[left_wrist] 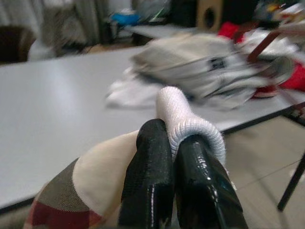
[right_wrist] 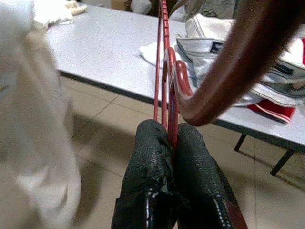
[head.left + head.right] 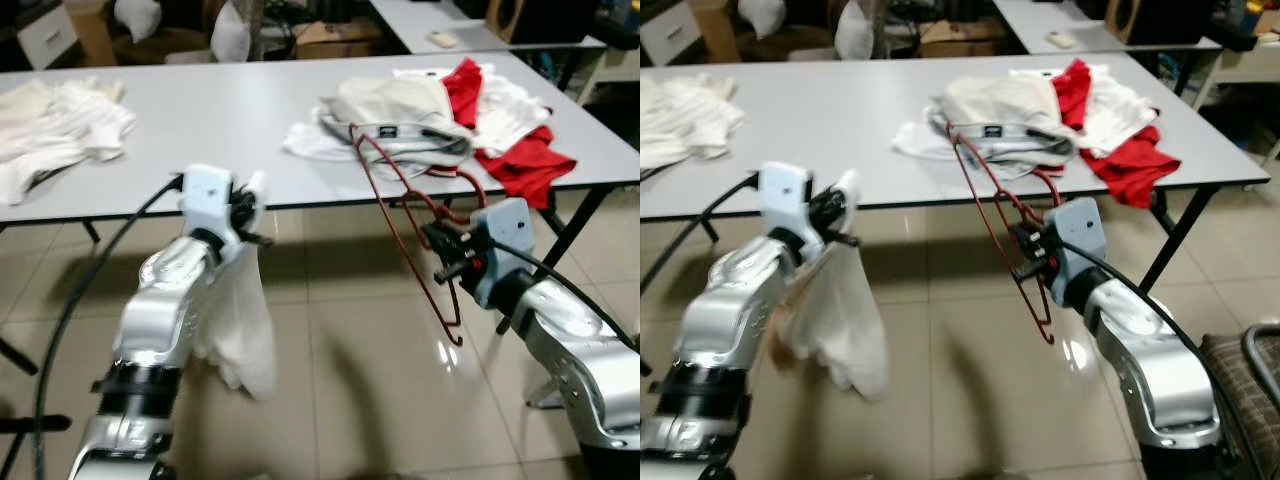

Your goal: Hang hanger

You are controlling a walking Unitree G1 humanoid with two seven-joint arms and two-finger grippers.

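Fingers first: on our right gripper (image 2: 169, 138) both black fingers (image 2: 147, 162) were squeezed together on the red wire hanger (image 3: 405, 215), no gap between them apart from the wire itself. We had it out over the tiled floor (image 3: 350, 360), in front of the surface (image 3: 200, 110). From the pinch point the hanger ran two ways: one stretch went up and away from the fingers to the clothes pile (image 3: 400, 120) at the surface's edge, the other dropped below the fingers to a curved end well above the floor. Whether the far end was touching the pile or just hanging over it, we couldn't tell.

Our left gripper (image 1: 172, 143) had its fingers (image 1: 147, 171) clamped shut too, pinching the ribbed hem of a white garment (image 3: 240, 320). The rest of that cloth hung straight down below the fingers, off the floor. Close against those fingers in the left wrist view there was also a cream fabric patch with dark red and olive stripes (image 1: 66, 195).

Past the right fingers, the pile was mostly cream and white stuff, with a red garment (image 3: 525, 160) on its far side spilling toward the surface's right edge. Way off past the left fingers sat another heap of white clothes (image 3: 60, 125) at the surface's far left end.
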